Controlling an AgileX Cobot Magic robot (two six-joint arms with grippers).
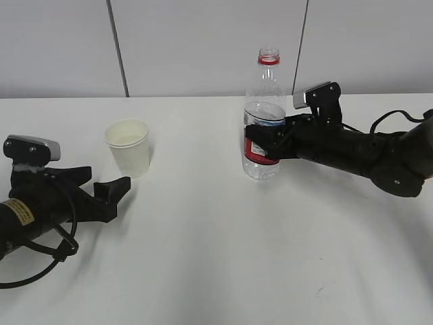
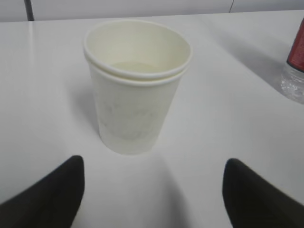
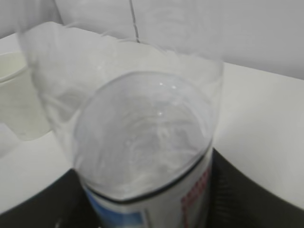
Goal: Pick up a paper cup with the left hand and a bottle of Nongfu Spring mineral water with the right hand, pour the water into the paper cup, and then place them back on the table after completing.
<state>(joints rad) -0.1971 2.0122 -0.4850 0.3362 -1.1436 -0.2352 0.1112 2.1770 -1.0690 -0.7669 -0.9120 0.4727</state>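
Note:
The white paper cup (image 1: 128, 147) (image 2: 135, 90) stands upright on the table (image 1: 216, 257), showing two nested rims. My left gripper (image 1: 103, 181) (image 2: 154, 190) is open just short of it, with the black fingertips (image 2: 52, 194) wide apart and touching nothing. The clear water bottle (image 1: 264, 115) (image 3: 142, 142) stands upright without a cap, a red ring at its neck, water partway up. My right gripper (image 1: 260, 145) (image 3: 142, 209) is shut on its red and blue label, one finger against each side. The cup (image 3: 14, 95) also shows at the left edge of the right wrist view.
The white tabletop runs back to a grey panelled wall (image 1: 203, 40). The left arm's loose black cable (image 1: 40, 261) lies on the table at front left. The bottle's base (image 2: 297, 66) shows at the right edge of the left wrist view.

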